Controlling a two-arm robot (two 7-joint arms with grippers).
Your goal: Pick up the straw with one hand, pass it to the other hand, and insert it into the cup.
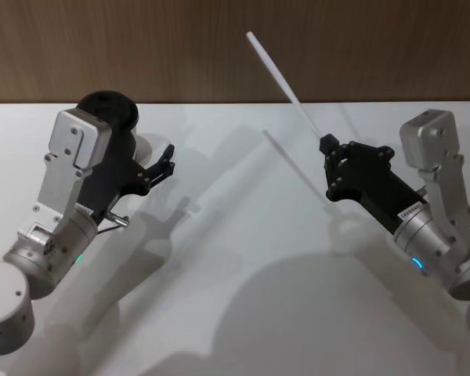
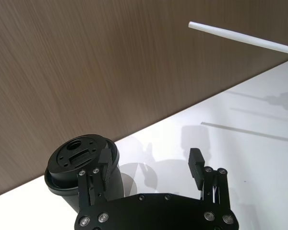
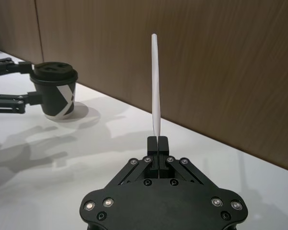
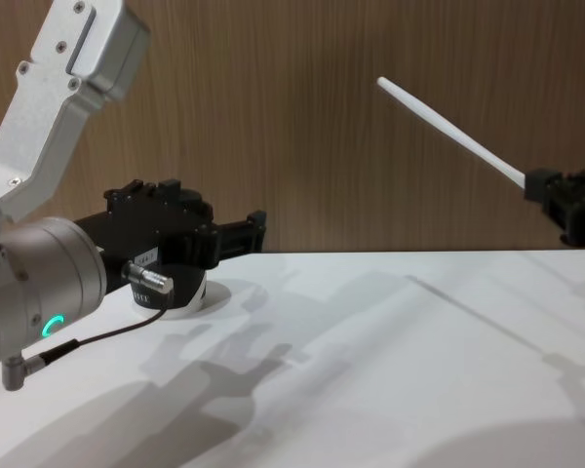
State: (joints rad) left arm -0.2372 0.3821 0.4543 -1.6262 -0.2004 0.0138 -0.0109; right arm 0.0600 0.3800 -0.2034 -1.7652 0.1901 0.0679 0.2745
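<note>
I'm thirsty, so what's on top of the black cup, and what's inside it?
A round black plastic lid sits on top of the small black paper cup. The lid hides whatever is inside. The long white plastic straw is held elsewhere.

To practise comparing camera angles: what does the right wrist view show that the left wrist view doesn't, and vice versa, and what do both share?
Right wrist view: the right gripper shut on the lower end of the straw, and the white slanted patch on the cup. Left wrist view: the top face of the lid with its openings, and the left gripper open, from behind. Both: the straw up in the air, the cup, the wooden wall.
</note>
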